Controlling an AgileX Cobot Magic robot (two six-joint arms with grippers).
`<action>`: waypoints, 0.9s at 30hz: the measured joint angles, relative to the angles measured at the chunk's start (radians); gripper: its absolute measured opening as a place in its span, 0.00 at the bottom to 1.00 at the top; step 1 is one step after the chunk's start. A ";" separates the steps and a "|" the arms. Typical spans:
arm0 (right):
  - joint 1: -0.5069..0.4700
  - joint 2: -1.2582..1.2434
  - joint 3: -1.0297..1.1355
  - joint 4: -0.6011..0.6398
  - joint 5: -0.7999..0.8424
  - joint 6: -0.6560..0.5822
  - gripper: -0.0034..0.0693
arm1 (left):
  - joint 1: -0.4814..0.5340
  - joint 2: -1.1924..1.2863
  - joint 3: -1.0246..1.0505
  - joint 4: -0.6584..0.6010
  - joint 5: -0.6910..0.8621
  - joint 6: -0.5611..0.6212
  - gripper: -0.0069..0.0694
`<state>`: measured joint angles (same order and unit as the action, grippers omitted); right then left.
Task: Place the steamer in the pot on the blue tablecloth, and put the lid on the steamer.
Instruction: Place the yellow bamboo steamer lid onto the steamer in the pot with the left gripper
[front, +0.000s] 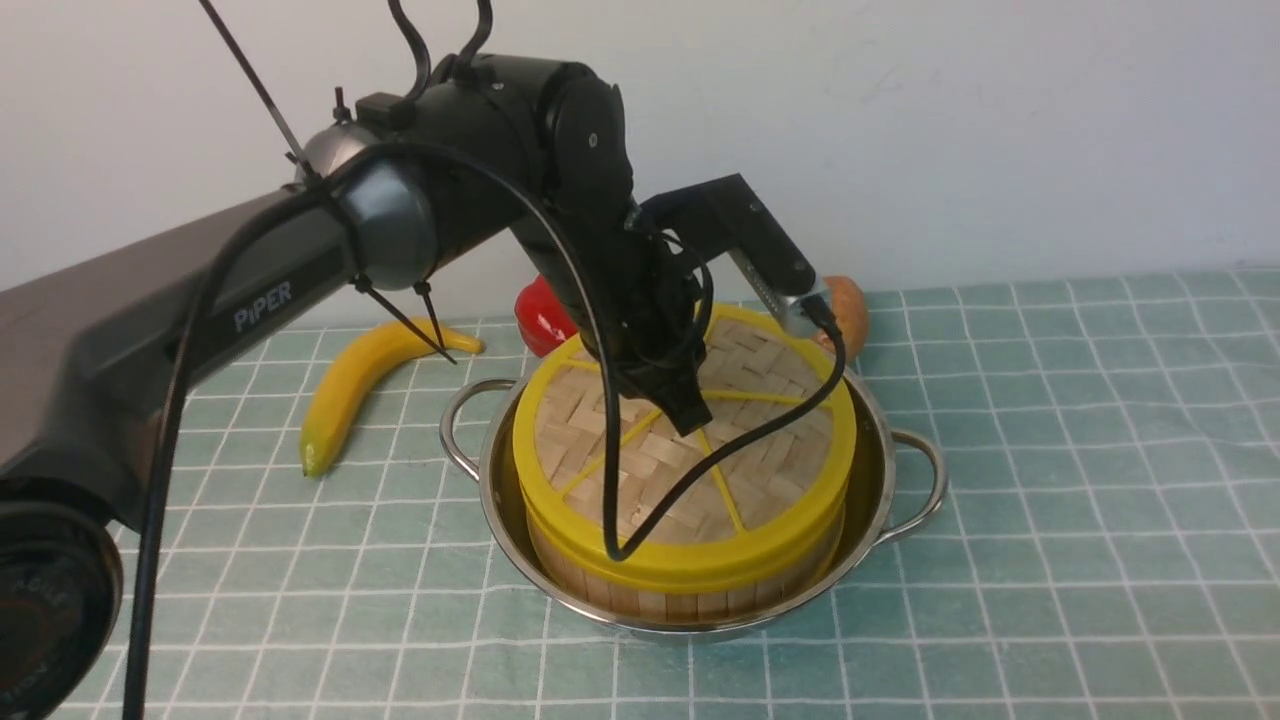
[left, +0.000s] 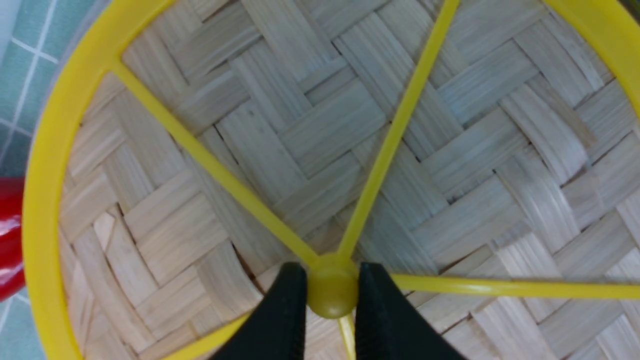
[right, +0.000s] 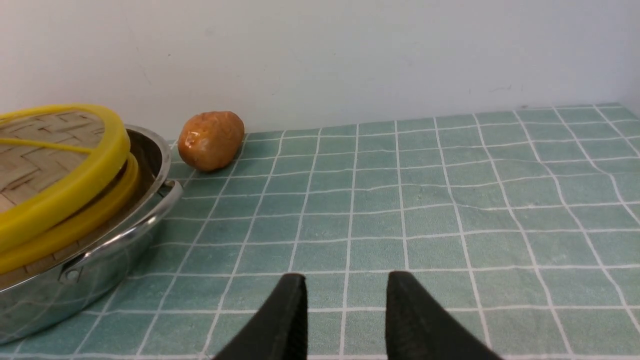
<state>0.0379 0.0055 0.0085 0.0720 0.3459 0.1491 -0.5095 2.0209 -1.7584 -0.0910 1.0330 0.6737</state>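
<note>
Woven bamboo lid (left: 450, 150) — yellow-rimmed disc | left pincer (left: 332, 272) clamps round hub (left: 332, 295)

steamer (front: 690, 597) contents hidden under lid (front: 570, 420), red object (front: 540, 318) partly behind left arm (front: 300, 250)

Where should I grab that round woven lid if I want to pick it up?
Grab the little yellow hub in the middle of the lid, coming straight down from above. It sticks up like a knob, while the lid's rim sits close on the steamer inside the pot, leaving little room at the sides. The left gripper pinches it just there.
</note>
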 joint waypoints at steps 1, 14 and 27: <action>0.000 0.000 0.000 0.000 0.000 0.000 0.38 | 0.000 0.000 0.000 0.000 0.000 0.001 0.24; 0.000 0.000 0.000 0.000 0.000 0.000 0.38 | 0.000 0.000 0.000 0.000 -0.010 -0.008 0.24; 0.000 0.000 0.000 0.000 0.000 0.000 0.38 | 0.000 0.000 -0.001 -0.003 0.018 -0.019 0.42</action>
<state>0.0379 0.0055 0.0085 0.0720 0.3459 0.1491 -0.5095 2.0209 -1.7591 -0.0941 1.0506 0.6547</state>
